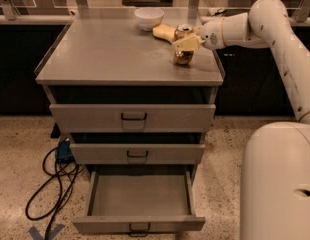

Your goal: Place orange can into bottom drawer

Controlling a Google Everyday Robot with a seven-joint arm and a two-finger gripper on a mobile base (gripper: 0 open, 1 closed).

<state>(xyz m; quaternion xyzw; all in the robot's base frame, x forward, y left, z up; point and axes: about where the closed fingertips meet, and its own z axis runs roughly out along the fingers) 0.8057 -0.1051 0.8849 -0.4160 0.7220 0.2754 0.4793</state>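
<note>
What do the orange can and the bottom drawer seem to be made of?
Orange can: likely thin metal, shiny silver top. Bottom drawer: probably sheet metal, matte grey, thin flat walls. The gripper is at the can on the cabinet top.

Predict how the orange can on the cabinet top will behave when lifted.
The orange can stands upright at the gripper, on the cabinet top; rigid metal, probably light. Its smooth round wall may slip, and tipped over it would likely roll.

Speckled terrazzo floor (20, 149), black cable (47, 184) looped on it left of grey drawer cabinet (132, 118). Dark panels (20, 74) behind. Dim warm light. My claw (185, 43) is over the counter (105, 49), right rear.
</note>
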